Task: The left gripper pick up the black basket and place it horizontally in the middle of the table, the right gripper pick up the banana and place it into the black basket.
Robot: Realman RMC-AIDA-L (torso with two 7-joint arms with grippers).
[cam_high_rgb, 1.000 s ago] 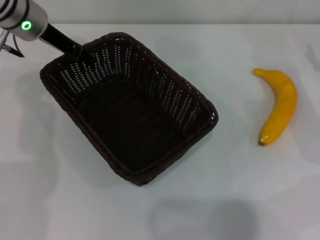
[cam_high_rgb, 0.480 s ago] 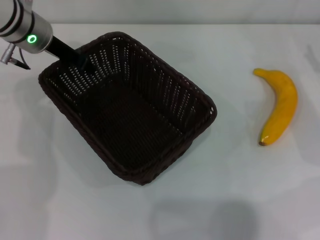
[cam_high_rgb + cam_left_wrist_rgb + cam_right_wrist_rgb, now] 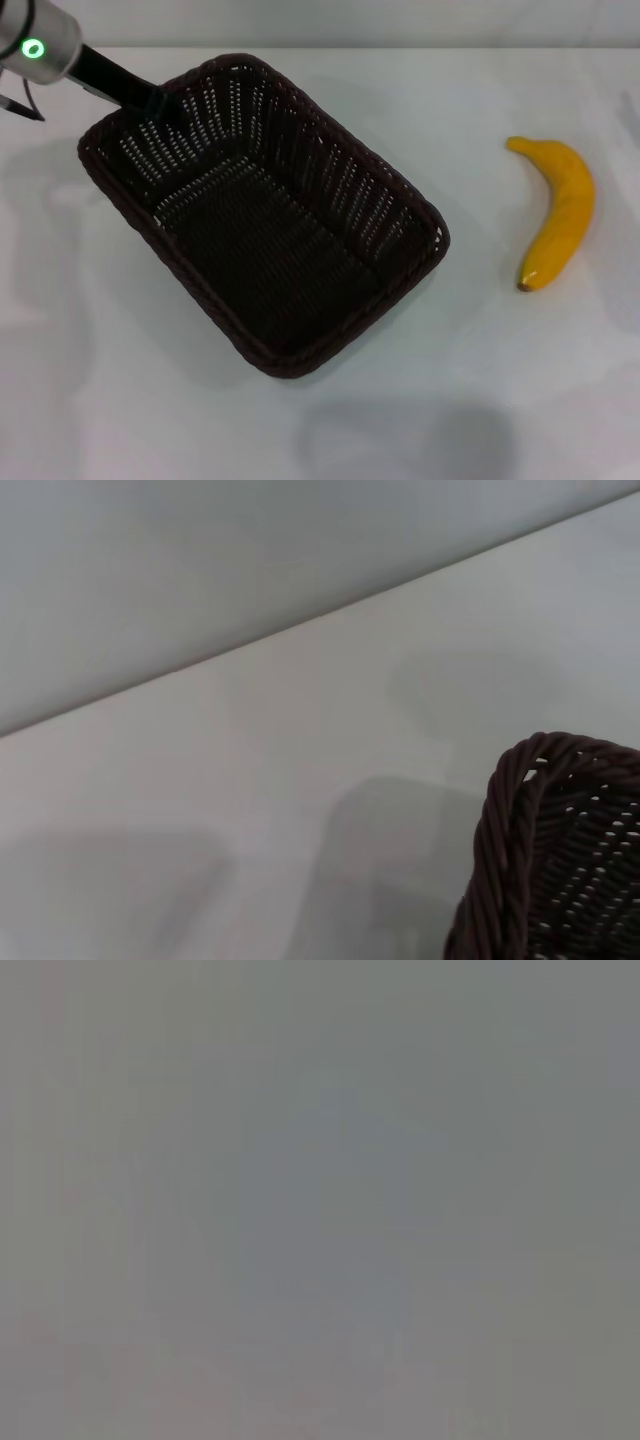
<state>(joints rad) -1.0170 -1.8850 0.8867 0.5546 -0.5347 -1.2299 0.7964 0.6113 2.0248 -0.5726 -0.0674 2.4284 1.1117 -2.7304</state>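
Note:
The black basket lies at an angle on the white table, left of centre, and nothing is in it. My left gripper reaches in from the far left corner and is closing on the basket's far left rim. A silver cylinder with a green ring light is behind it. The left wrist view shows one corner of the basket's rim over the table. The banana lies on the table at the right, well apart from the basket. My right gripper is out of view.
The table's far edge runs along the back, just behind the basket. The right wrist view shows only a flat grey field.
The left gripper has drawn back toward the far left. The basket has turned slightly, and its near right corner has shifted right. The banana has not moved.

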